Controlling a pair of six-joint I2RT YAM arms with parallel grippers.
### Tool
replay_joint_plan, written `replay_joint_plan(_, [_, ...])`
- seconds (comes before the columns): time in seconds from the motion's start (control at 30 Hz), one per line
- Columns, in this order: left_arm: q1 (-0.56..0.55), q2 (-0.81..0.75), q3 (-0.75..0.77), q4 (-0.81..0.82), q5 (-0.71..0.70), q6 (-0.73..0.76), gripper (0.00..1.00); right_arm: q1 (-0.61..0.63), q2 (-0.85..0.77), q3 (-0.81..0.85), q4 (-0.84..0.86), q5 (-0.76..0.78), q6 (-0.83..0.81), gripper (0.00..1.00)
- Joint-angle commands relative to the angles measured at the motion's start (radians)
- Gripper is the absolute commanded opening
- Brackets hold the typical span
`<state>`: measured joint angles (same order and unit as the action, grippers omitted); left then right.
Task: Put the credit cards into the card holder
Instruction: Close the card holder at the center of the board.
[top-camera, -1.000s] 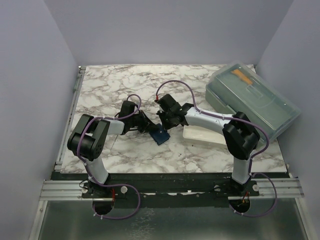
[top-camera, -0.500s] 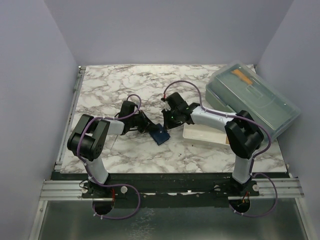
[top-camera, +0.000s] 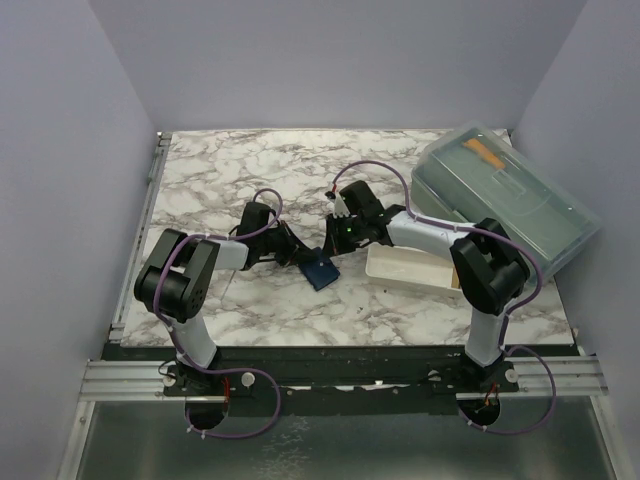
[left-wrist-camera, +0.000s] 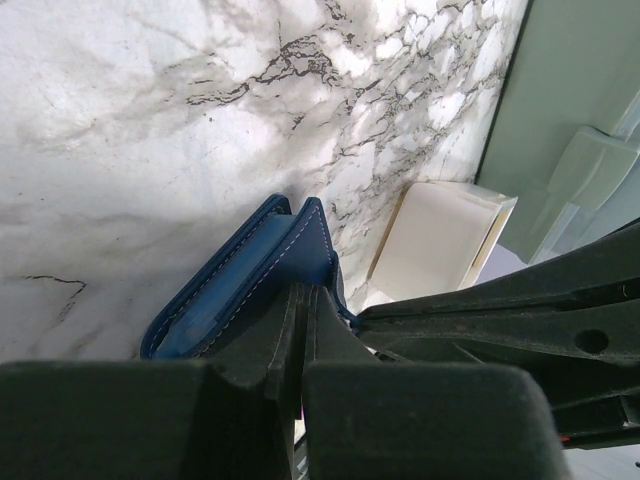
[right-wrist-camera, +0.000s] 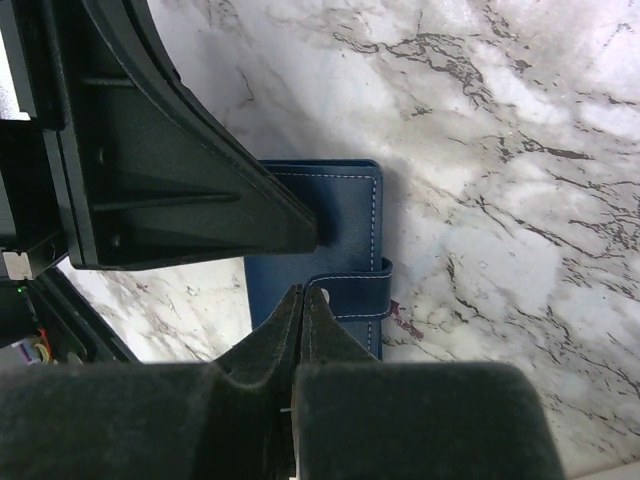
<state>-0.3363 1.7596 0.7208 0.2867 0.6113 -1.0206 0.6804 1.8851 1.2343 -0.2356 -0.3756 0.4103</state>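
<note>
Right gripper (right-wrist-camera: 303, 296) has closed; left gripper (left-wrist-camera: 302, 296) pinches the flat, stitched navy card holder (left-wrist-camera: 262, 268).

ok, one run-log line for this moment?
left gripper: shut on card holder | right gripper: shut, tips at its strap tab | credit cards: none in view

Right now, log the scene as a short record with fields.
card holder: navy, on the marble table between both grippers
left gripper: shut on the card holder's edge
right gripper: shut, tips at its snap strap; grip unclear
credit cards: none clearly visible
white tray: right of the card holder, apart from it
</note>
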Motion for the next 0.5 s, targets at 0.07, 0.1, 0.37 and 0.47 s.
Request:
replay_joint_plan(0.07, [-0.010, -0.004, -0.026, -0.052, -0.050, 0.032, 0.00, 0.001, 0.026, -0.019, 0.035, -0.060, 0.012, 0.00])
replay_joint_plan(0.1, [-0.010, -0.005, -0.027, -0.052, -0.050, 0.033, 0.00, 0.001, 0.028, -0.021, 0.033, -0.057, 0.009, 0.00])
replay_joint_plan(0.37, [-0.011, -0.004, -0.027, -0.052, -0.050, 0.033, 0.00, 0.001, 0.047, -0.024, 0.036, -0.042, 0.003, 0.00])
replay_joint_plan(0.47, [-0.010, -0.004, -0.028, -0.051, -0.049, 0.034, 0.00, 0.001, 0.050, -0.025, 0.044, -0.044, 0.008, 0.00])
